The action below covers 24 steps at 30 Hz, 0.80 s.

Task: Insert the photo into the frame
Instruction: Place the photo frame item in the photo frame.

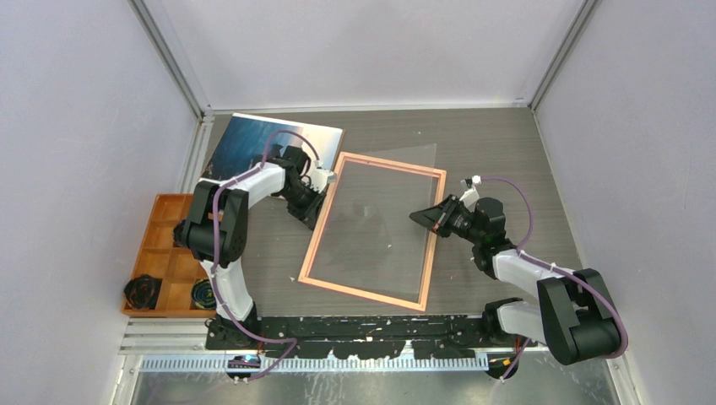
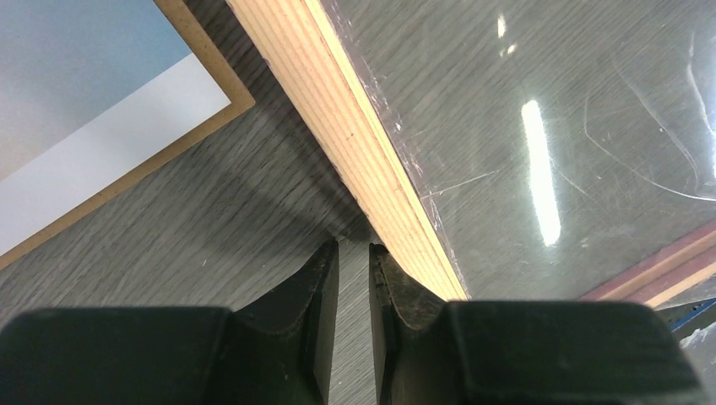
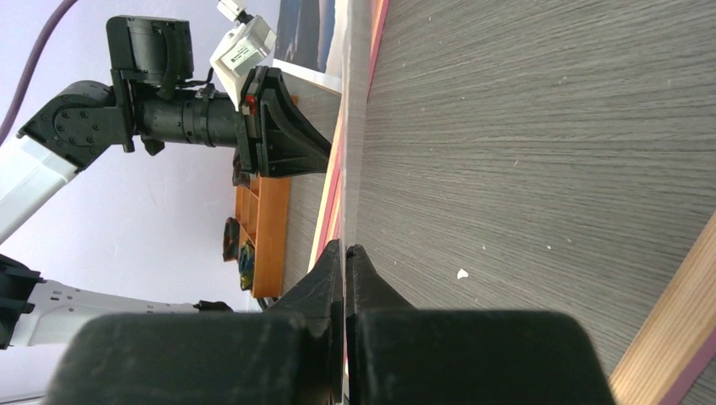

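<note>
Looking at this, your right gripper (image 3: 345, 253) is pinched on the clear pane (image 1: 380, 211), probably to square it over the frame (image 1: 361, 294) mid-picture; left gripper (image 2: 355, 249), jaws barely apart and empty, seems to brace its left rail; photo (image 1: 245, 143) sits upper left.

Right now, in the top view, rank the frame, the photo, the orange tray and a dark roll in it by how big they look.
Largest: the frame.
Next: the photo and the orange tray, too close to rank; the left arm hides part of each.
Smallest: the dark roll.
</note>
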{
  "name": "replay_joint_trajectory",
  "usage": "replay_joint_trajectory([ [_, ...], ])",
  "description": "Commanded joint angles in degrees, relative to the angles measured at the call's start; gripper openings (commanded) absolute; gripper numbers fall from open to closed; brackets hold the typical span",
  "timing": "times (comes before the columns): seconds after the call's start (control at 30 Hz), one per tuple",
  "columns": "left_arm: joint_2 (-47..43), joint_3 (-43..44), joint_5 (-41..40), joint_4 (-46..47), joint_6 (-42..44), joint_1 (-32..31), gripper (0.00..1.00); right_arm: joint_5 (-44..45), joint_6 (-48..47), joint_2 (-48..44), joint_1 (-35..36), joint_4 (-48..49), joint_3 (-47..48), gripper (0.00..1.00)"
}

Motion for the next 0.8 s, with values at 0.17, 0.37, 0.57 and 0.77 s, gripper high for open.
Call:
replay_joint_trajectory([
  [0.17, 2.8, -2.8, 1.6, -1.1, 0.5, -1.6, 0.22, -1.2, 6.5, 3.0, -0.1, 12.5, 1.3, 0.01],
  [0.37, 2.8, -3.1, 2.0, -0.8, 0.4, -1.8, 0.21, -0.8, 11.4, 4.2, -0.1, 16.8, 0.8, 0.01],
  [0.57, 2.7, -3.3, 2.5, -0.7, 0.4, -2.1, 0.20, 0.3, 14.8, 5.5, -0.1, 19.9, -0.2, 0.01],
  [0.77, 2.3, -3.4, 3.3, -0.8, 0.4, -2.1, 0.19, 1.8, 16.2, 5.5, 0.1, 20.0, -0.6, 0.01],
])
